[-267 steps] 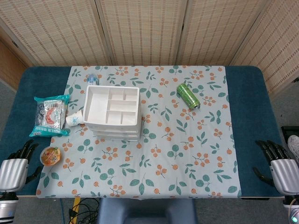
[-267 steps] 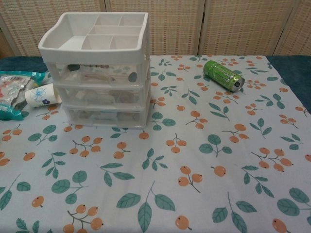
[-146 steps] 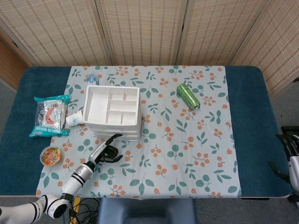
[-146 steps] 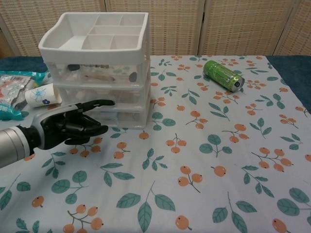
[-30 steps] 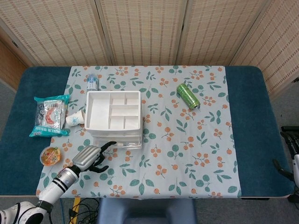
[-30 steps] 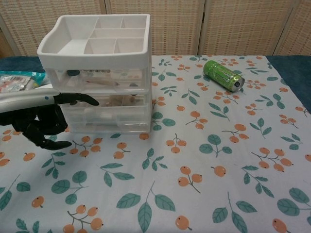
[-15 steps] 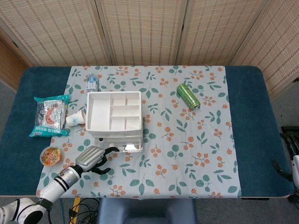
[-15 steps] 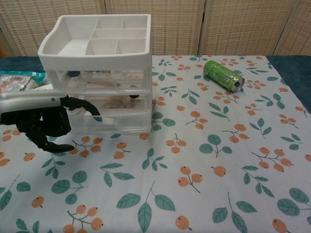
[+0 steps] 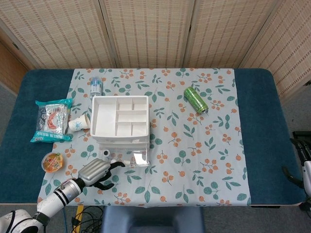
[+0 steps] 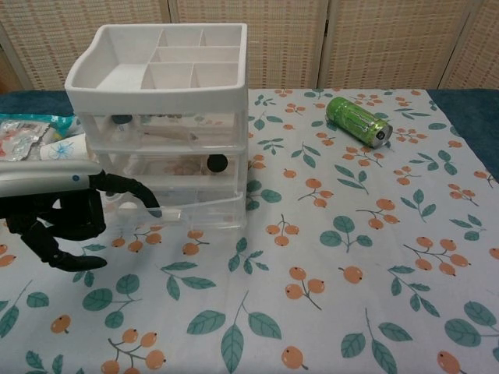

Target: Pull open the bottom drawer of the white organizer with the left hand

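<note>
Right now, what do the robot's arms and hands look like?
The left hand has a shiny silver back and black fingers. Its forearm is white with black rings at the wrist. The right hand only peeks in at the table's edge: dark fingers on a pale body. A black cable shows along the left arm.

The white organizer (image 9: pixel 119 121) stands upright on the table's floral cloth, left of centre, its divided top tray open to view above three clear drawers. The bottom drawer (image 10: pixel 187 212) juts partway out toward me, past the two above it. My left hand (image 10: pixel 58 210) hooks dark fingers (image 10: pixel 132 192) on its front edge.
</note>
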You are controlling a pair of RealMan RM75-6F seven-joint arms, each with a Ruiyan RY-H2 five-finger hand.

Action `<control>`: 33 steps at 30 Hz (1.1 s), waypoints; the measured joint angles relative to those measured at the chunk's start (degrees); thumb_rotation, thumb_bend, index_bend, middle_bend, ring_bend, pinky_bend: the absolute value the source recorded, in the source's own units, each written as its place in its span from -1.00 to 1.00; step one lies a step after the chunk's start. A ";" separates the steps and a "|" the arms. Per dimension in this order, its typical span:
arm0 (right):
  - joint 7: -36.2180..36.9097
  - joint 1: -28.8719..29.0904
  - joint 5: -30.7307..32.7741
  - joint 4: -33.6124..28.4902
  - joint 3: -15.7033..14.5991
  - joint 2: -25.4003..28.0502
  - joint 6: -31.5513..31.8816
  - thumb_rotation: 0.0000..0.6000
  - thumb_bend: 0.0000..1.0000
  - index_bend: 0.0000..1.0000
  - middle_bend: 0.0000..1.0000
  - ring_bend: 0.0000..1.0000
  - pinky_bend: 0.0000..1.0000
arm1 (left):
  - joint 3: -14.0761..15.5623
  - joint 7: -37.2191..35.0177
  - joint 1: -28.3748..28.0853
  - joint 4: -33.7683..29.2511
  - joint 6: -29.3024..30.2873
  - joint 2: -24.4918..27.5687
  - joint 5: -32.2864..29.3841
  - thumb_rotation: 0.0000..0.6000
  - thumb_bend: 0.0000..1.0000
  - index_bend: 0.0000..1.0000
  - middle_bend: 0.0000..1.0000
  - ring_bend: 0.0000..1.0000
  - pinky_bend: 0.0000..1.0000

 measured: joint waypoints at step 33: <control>0.37 -0.32 -0.41 0.07 -0.15 0.30 0.58 1.00 -0.44 -0.75 -0.65 -0.66 -0.66 | 2.21 0.49 1.31 -3.83 5.17 4.22 7.71 1.00 -0.39 -0.62 0.84 1.00 1.00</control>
